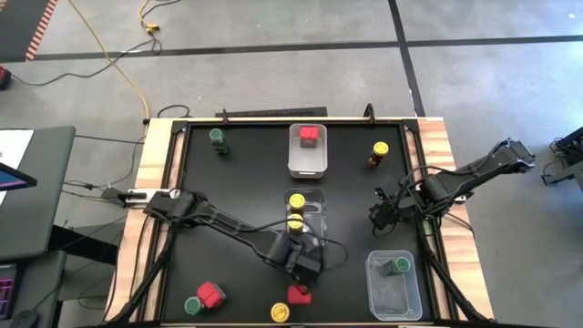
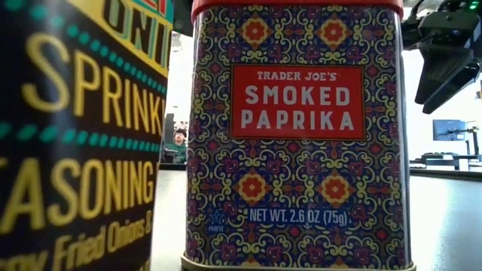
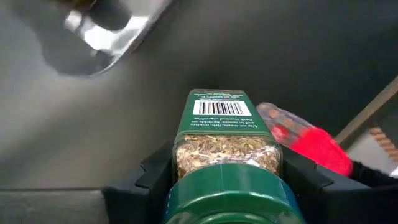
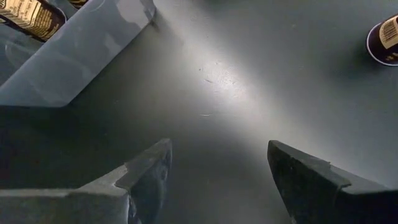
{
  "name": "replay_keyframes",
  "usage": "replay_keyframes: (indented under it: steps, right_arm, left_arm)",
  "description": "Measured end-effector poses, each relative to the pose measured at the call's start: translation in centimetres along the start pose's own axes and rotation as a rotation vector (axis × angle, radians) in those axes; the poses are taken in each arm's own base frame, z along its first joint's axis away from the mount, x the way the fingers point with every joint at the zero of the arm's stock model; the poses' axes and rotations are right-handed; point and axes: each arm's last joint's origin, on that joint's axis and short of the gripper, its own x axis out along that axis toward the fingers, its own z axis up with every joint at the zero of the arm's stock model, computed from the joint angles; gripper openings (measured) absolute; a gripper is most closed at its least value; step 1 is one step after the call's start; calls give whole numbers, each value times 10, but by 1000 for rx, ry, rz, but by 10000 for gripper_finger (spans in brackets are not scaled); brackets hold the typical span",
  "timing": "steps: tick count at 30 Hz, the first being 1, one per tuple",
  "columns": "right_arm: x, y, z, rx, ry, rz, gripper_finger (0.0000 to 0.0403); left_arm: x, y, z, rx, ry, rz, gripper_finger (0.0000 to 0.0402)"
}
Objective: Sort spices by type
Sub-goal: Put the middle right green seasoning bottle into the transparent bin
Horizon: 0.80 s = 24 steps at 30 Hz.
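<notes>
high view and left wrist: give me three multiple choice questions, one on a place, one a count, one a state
1. Where does the red-topped tin sit?
A in the top-middle bin of the high view
B in the lower-right bin
C loose at the far left

2. How many yellow lids are in the centre bin?
A one
B two
C three

3. The left hand is:
A open
B shut, empty
C shut on a green-lidded jar

Answers: A, the tin lies inside that bin; B, two lids show; C, its fingers clamp the jar.

The whole black tabletop (image 1: 246, 182) is seen straight from above in the high view. The low view is set at surface level, very near a red-lidded patterned paprika tin (image 2: 297, 135). Each wrist view is pointed down, close to the surface.
</notes>
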Motion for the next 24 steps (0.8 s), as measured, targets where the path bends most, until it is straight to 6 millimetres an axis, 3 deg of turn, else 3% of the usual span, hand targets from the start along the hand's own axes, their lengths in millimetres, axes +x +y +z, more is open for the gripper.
replay_keyframes:
  steps: [10,24]
  right_arm:
    - [0,0,0,1,-1,1,291]
    - [0,0,0,-34,1,-2,291]
  left_arm:
    - [30,4,15,-205,115,11,200]
    - [30,4,19,-285,73,4,203]
